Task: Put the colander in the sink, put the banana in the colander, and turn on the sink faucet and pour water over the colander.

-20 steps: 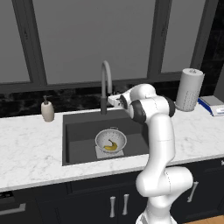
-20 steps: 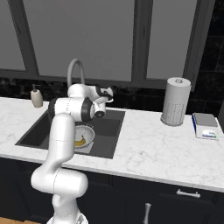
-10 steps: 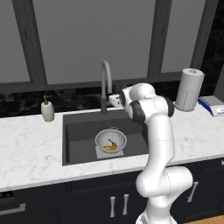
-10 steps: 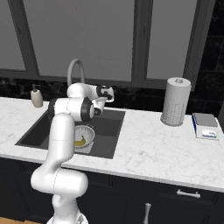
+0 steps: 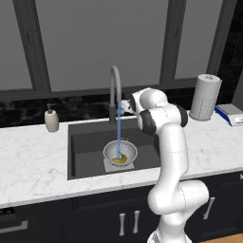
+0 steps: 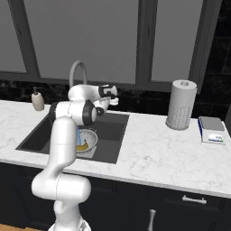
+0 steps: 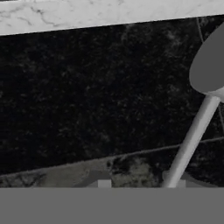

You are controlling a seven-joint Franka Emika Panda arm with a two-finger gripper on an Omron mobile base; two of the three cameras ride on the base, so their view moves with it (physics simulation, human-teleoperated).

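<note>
bench: white marble top around the basin; it carries the soap bottle on the left and the towel roll on the right, both well clear of the job, so nothing stands in my reach.
sink: dark recessed basin cut into the bench; it is the right home for the wet work, since whatever runs through drains here.
faucet: tall gooseneck at the back rim, spout arching forward over the basin so its mouth sits above the middle.
colander: sits upright on the sink floor, on the lighter patch, directly under the spout. I judge it was put there so the stream lands inside it.
water: 1 thin blue line falling straight from the spout into the colander, so the tap is on.
banana: lies curved in the bottom of the colander, right where the water comes down, so it gets rinsed.
tool: mine, up beside the faucet stem at lever height. I judge it is there because the lever was what needed working. Whether it is wide or narrow, or touching the lever, I cannot tell.
progress: colander placed, banana in, water pouring; by my reckoning all 3 parts stand done.
</note>
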